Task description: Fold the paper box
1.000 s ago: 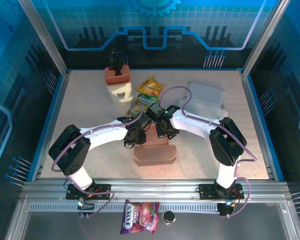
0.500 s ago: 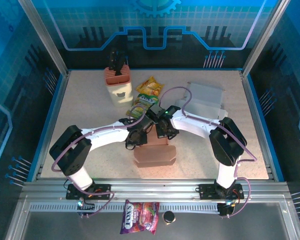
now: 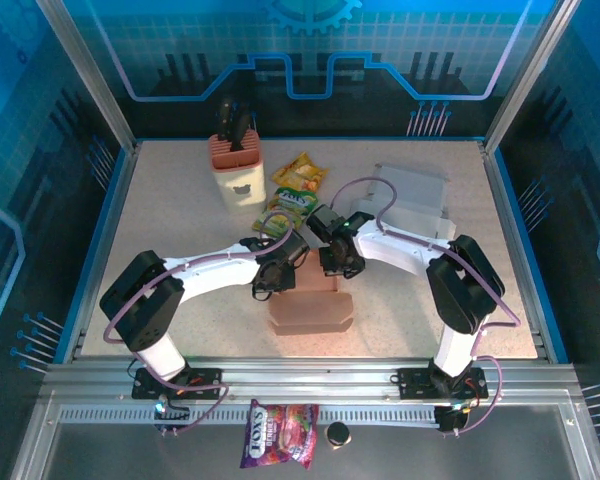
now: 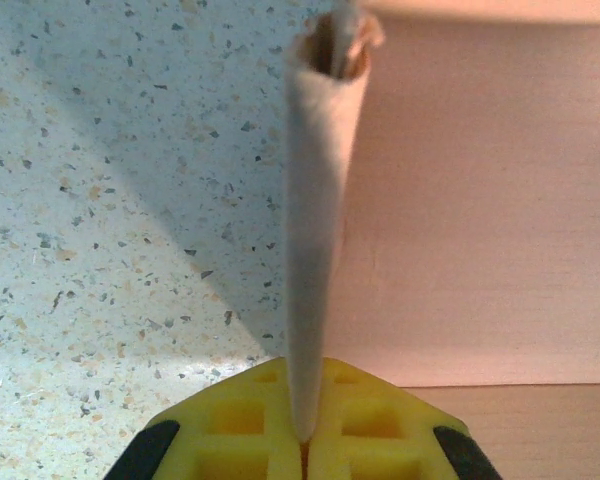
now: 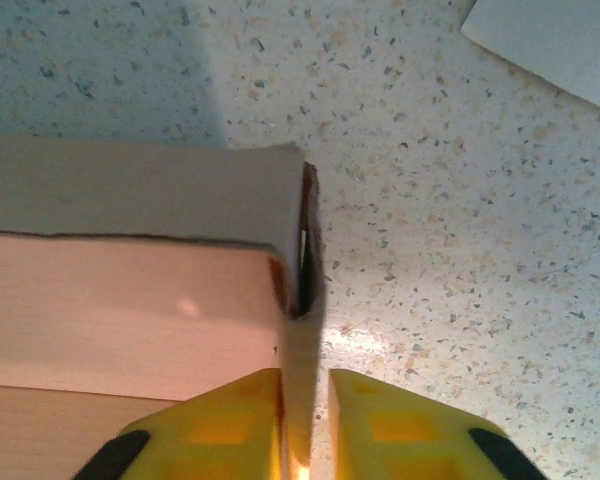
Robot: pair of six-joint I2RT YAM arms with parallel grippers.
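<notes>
The pinkish-brown paper box (image 3: 310, 305) lies in the middle of the table, its far side raised between the two wrists. My left gripper (image 3: 270, 283) is at the box's left end. In the left wrist view its yellow fingers (image 4: 240, 420) are shut on a thin upright side flap (image 4: 320, 150), with the box wall (image 4: 480, 220) to the right. My right gripper (image 3: 335, 268) is at the right end. Its jaws (image 5: 305, 385) stand slightly apart around the right side flap (image 5: 300, 340), which leans on the left finger with a gap on its other side.
A knife block (image 3: 237, 165) stands at the back left, with snack packets (image 3: 298, 185) beside it. A grey folded box (image 3: 410, 200) lies at the back right. A candy bag (image 3: 280, 435) and a small black cap (image 3: 337, 433) lie on the near rail.
The right gripper's jaws have parted a little from the right flap, and that wrist has shifted slightly right and back. The left gripper has just closed on the left flap.
</notes>
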